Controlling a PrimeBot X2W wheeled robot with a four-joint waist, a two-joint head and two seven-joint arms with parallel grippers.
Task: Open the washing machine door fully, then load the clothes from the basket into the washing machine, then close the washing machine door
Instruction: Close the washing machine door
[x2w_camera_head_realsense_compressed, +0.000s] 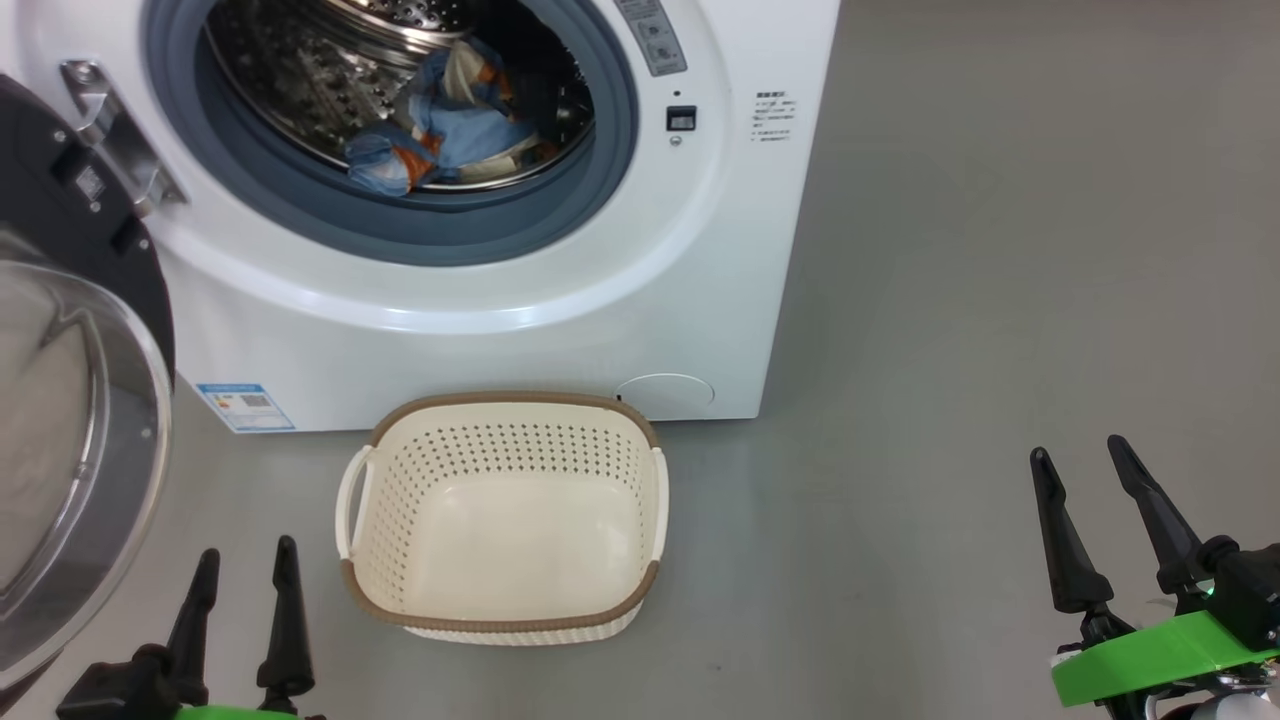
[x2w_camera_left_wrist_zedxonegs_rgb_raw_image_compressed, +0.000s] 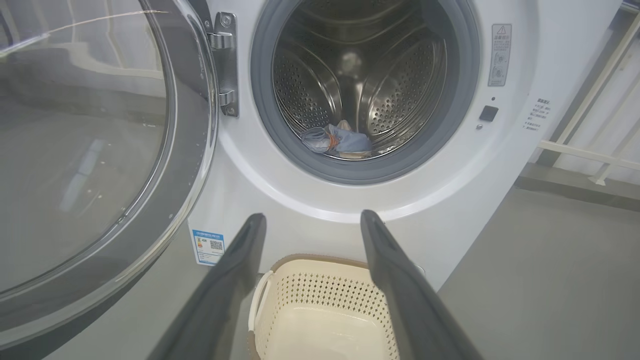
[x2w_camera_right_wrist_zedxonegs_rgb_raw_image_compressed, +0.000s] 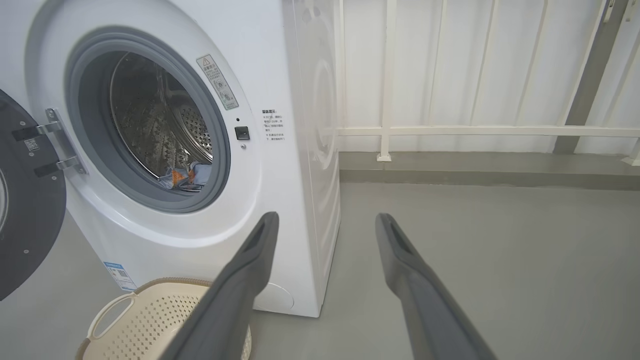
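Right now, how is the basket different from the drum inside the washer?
The basket is cream plastic with a brown rim; the drum is shiny steel. The basket is empty; the drum holds the clothes. The basket sits on the floor, open upward; the drum opens toward the front. Both are full of little holes.

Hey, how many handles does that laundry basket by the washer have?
2: the left handle and the right handle of the basket, which stands on the floor before the washing machine. None seems hidden.
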